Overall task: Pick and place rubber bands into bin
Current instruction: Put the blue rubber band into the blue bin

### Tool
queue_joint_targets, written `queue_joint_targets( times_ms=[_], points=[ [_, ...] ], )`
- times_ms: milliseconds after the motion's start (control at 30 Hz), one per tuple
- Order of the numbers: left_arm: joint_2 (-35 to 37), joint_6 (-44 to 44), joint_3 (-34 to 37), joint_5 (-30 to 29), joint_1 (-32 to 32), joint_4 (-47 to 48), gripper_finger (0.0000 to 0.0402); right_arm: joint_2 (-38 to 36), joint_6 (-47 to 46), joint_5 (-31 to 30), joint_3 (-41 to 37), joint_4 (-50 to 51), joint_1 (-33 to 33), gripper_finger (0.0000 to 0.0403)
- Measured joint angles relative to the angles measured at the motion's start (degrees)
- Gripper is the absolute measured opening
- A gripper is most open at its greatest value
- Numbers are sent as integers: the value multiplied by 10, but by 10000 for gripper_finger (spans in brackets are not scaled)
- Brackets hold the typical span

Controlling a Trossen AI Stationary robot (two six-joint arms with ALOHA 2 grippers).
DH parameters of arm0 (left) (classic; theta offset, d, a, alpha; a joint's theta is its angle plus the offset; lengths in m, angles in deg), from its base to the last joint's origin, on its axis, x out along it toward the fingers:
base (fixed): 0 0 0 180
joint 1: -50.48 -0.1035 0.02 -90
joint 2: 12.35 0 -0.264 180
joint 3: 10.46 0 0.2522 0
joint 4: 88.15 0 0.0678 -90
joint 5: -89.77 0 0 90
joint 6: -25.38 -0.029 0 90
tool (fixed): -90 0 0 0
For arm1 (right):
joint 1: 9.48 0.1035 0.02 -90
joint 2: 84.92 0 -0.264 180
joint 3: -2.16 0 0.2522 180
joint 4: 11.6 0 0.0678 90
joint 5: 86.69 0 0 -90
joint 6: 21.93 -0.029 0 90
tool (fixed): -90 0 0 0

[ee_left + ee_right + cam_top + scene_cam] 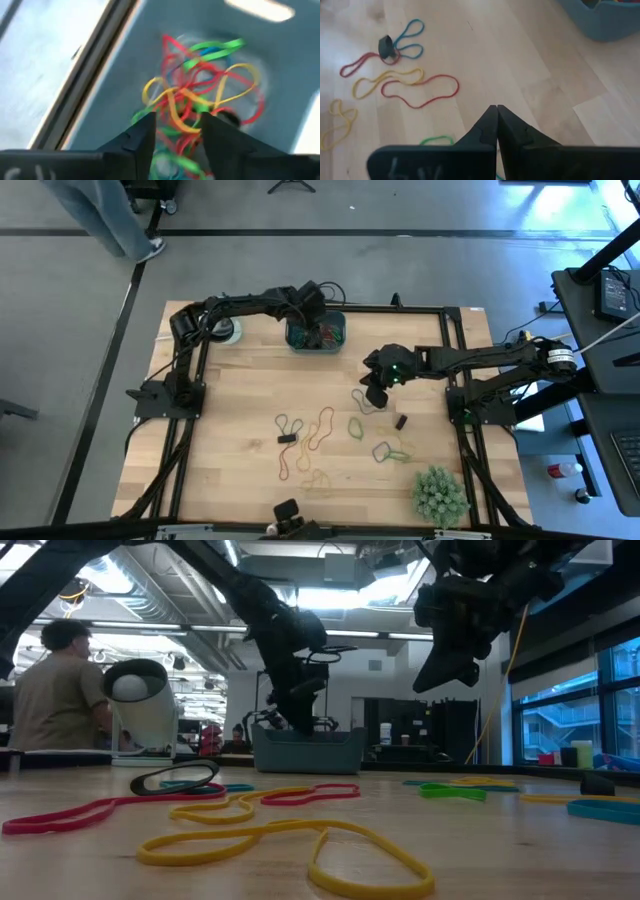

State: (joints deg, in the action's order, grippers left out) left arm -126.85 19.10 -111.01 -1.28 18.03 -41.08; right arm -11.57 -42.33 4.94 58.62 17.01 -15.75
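My left gripper (318, 330) hangs over the bin (316, 336) at the upper middle of the high view. Its fingers (141, 135) stand apart and hold nothing. Below them, inside the bin, lies a tangled heap of rubber bands (200, 95) in red, yellow and green.

My right gripper (376, 395) is right of centre in the high view, above the wooden table (240, 410). Its fingers are pressed together and empty. More loose rubber bands (320, 442) lie spread on the table in the lower middle. A green spiky plant (440, 494) stands at the lower right.
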Motion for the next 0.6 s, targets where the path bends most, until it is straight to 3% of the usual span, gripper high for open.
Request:
queue_joint_targets(
  times_ms=[167,333,467,600],
  points=[
    [0,53,-10,-10,11,66,162,0,14,14,0,29,0,10],
    [2,168,-10,-10,30,119,151,0,37,60,0,68,0,10],
    [29,190,7,0,68,92,108,0,63,61,0,85,0,10],
    [77,202,51,-27,113,45,36,0,78,60,0,84,0,10]
  ],
)
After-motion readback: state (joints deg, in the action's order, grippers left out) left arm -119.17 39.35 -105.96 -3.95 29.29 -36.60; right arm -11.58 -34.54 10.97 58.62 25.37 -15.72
